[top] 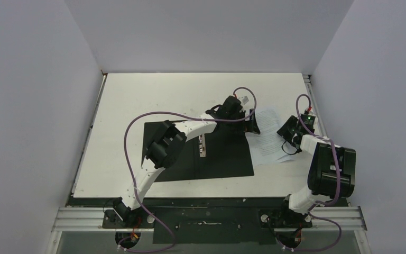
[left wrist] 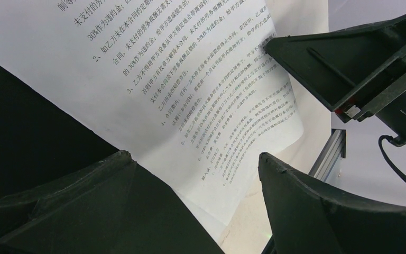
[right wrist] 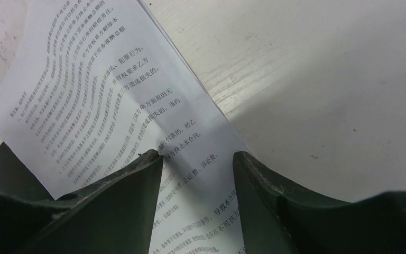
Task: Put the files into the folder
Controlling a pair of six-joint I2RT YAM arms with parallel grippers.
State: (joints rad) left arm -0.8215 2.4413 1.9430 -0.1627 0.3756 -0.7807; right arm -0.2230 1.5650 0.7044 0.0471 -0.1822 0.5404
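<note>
White printed sheets [top: 267,136] on table [top: 137,95] just right of open black folder [top: 227,159], left arm stretched across folder, left gripper [left wrist: 195,159] wide open at sheets' left edge, right arm folded back, right gripper [right wrist: 198,156] half-wide astride right edge, not clamped.

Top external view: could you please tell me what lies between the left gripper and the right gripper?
The printed files lie between the left gripper and right gripper, clearest in the top external view.
</note>
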